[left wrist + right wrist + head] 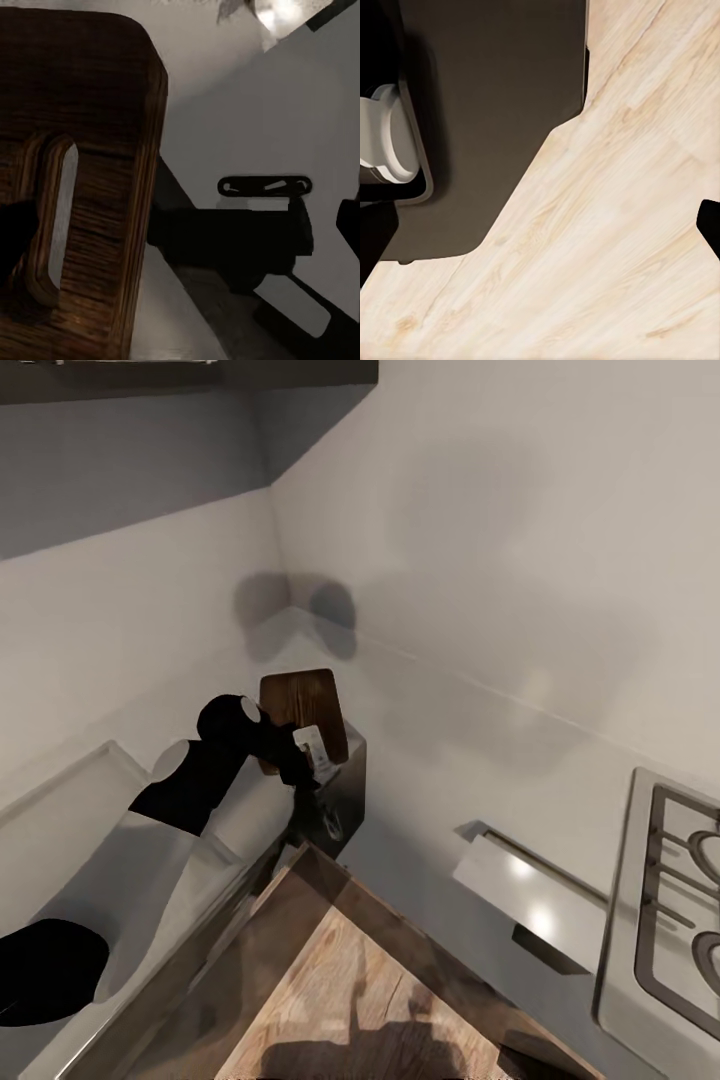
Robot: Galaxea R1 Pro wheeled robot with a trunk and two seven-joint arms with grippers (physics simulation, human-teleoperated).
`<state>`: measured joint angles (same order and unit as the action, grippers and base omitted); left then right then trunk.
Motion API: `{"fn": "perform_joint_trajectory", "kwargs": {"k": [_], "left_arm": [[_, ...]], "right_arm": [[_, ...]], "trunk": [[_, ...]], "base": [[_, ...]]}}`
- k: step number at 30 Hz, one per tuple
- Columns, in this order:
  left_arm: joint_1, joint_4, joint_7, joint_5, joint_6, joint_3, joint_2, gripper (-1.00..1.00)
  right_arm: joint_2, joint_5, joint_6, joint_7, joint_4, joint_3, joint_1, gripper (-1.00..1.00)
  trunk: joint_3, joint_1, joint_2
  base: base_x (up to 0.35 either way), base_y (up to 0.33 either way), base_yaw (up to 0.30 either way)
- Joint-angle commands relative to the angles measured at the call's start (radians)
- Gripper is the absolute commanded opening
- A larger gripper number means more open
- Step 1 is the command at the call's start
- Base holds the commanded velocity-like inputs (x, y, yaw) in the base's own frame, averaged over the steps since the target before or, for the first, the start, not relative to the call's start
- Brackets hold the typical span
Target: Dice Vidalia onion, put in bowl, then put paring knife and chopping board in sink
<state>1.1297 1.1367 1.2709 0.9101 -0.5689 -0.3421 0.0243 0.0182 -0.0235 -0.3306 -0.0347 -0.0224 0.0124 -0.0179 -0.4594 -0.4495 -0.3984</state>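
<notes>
The chopping board (300,705) stands upright by my open, empty left gripper (312,752) (right jaws' state I cannot tell); judging ahead, it needs carrying to the sink.

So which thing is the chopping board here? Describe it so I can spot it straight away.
Start at the corner where the two white walls meet, above the grey countertop. Just in front of it, the chopping board stands upright by the left arm's open gripper. It is the only dark brown wood-grained slab with rounded corners, and the left wrist view shows a slot-shaped handle hole in it.
</notes>
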Motion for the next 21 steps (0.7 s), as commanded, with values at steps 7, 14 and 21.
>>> {"fn": "perform_joint_trajectory", "kwargs": {"k": [7,14,21], "left_arm": [[-0.001,0.013,0.005,0.003,-0.008,0.03,0.003,1.0],[-0.002,0.005,0.005,0.003,-0.009,0.031,0.002,1.0],[-0.002,0.005,0.005,0.003,-0.009,0.031,0.003,1.0]], "right_arm": [[0.0,-0.003,-0.004,-0.004,0.001,0.001,0.0,1.0],[-0.001,-0.003,-0.004,-0.004,0.001,0.001,0.0,1.0],[-0.001,-0.003,-0.004,-0.004,0.001,0.001,0.0,1.0]], "trunk": [[-0.013,0.0,-0.002],[-0.024,0.0,-0.002],[-0.036,0.0,-0.002]], "base": [[0.0,0.0,0.0],[0.0,0.0,0.0],[0.0,0.0,0.0]]}}
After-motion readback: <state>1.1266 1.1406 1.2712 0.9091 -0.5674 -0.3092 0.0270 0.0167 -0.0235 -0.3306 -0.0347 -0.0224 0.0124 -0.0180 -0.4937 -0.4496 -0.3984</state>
